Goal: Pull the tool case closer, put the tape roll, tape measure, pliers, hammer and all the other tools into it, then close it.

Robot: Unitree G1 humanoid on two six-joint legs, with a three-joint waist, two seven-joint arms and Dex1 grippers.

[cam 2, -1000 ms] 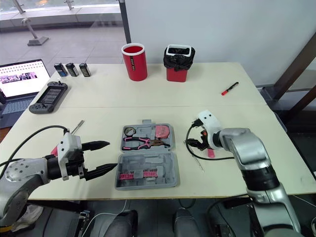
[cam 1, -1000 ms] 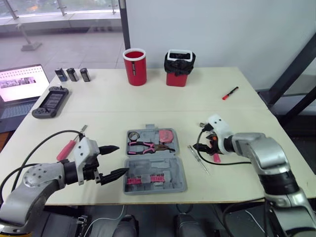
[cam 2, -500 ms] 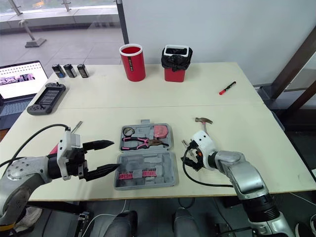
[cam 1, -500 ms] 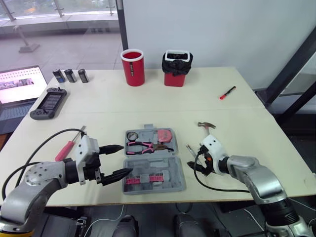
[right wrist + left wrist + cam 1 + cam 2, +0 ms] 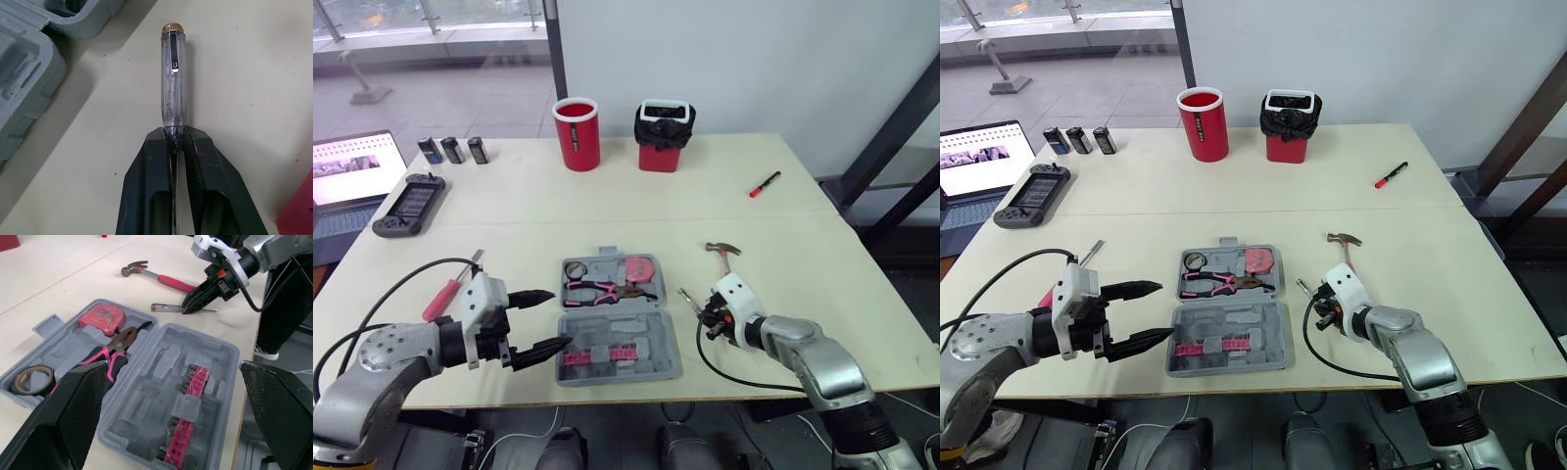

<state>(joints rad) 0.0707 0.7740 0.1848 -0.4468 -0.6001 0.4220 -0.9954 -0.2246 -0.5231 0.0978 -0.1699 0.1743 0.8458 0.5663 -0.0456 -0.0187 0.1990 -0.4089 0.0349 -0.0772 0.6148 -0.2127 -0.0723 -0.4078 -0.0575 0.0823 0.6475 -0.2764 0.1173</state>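
Right wrist view shows the right gripper (image 5: 175, 133) clamped on the shaft of the clear-handled screwdriver (image 5: 173, 78). The tip sticks out past the fingers, and the tool probably rests on the table (image 5: 783, 225), just beside the open tool case (image 5: 636, 333). The left gripper (image 5: 560, 317), fingers spread wide, is at the case's left edge. The hammer (image 5: 725, 257) lies near.

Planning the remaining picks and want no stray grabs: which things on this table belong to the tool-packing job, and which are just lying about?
Job:
tool case, tape roll, tape measure, pliers, hammer, pink screwdriver, clear screwdriver gripped by the right end effector.

Lying about:
red cup, lined bin, red marker, game controller, batteries, laptop.
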